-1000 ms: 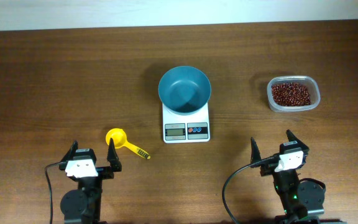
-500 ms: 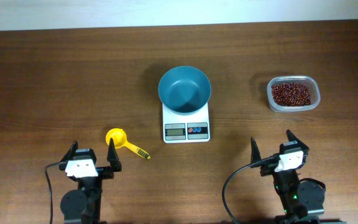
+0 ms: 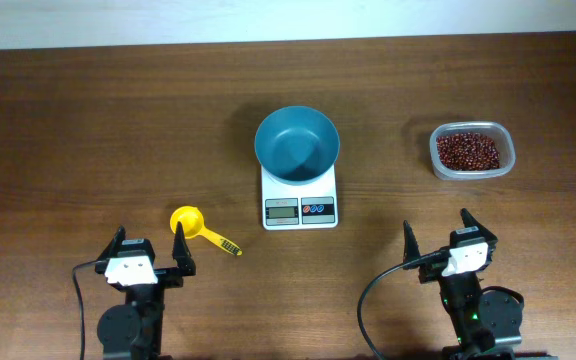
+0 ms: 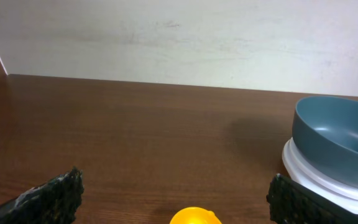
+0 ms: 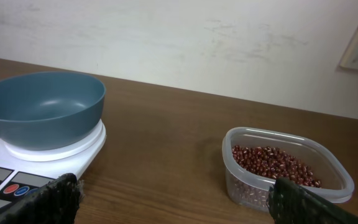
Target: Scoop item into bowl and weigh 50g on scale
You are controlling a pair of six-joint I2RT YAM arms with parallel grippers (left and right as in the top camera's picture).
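- Right, the teal bowl sits squarely on top of the white scale, mid-table, its inside showing plain blue from overhead.
- The scale's grey display and its red and blue buttons run along the edge facing the robot. The reading is too small to make out.
- Over on the robot's right, well apart from the scale, the beans lie heaped in a clear, open-topped plastic tub.
- On the other side, a yellow scoop lies on the wooden table, with its handle angled toward the near edge and to the right.
- Down at the near edge, the left gripper has its fingers spread wide with nothing between them. The scoop's cup sits close by one fingertip.
- The right gripper is parted just as wide and is empty, well short of the tub.
- In the left wrist view, the top of the scoop peeks up at the bottom edge between the dark fingers, with the bowl off to the right.
- In the right wrist view, the bowl on the scale is to the left and the tub of beans to the right, both beyond the fingers.
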